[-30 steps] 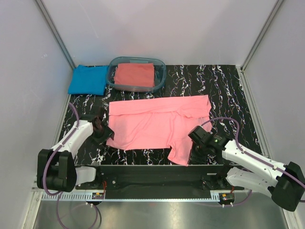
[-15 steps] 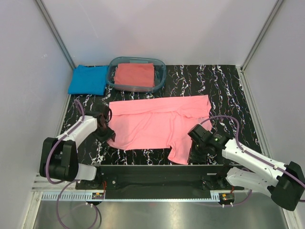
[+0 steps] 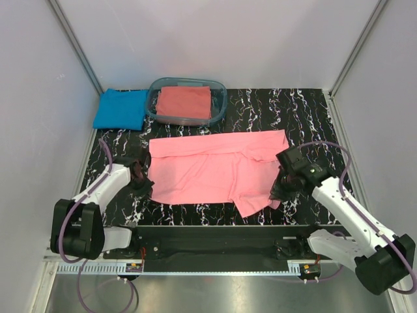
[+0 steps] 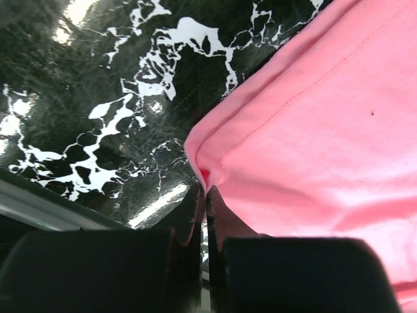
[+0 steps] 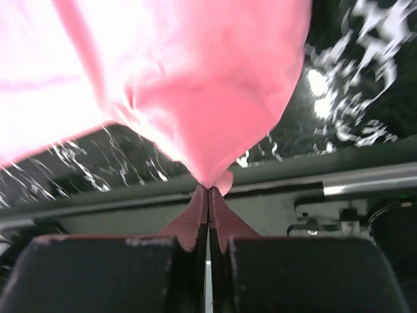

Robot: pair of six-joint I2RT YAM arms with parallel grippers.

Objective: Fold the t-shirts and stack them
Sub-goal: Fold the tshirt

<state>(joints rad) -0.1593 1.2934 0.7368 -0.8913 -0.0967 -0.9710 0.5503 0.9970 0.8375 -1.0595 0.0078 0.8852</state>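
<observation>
A light pink t-shirt (image 3: 208, 171) lies spread across the black marbled table (image 3: 313, 117). My left gripper (image 3: 142, 177) is shut on its near left edge; in the left wrist view the fingertips (image 4: 206, 195) pinch a fold of that pink cloth (image 4: 313, 143). My right gripper (image 3: 281, 189) is shut on the shirt's near right sleeve part and holds it lifted off the table; the pink cloth (image 5: 195, 85) hangs from its tips (image 5: 208, 190). A folded bright blue t-shirt (image 3: 121, 108) lies at the back left. A folded coral-red t-shirt (image 3: 184, 102) rests inside the tub.
A clear bluish plastic tub (image 3: 219, 104) stands at the back, just behind the pink shirt. A black rail (image 3: 215, 233) runs along the near table edge between the arm bases. White walls with metal posts enclose the table on three sides.
My left gripper closed on the shirt's near left edge. My right gripper, still shut on the sleeve part, rose and moved right and back, pulling the cloth with it.
</observation>
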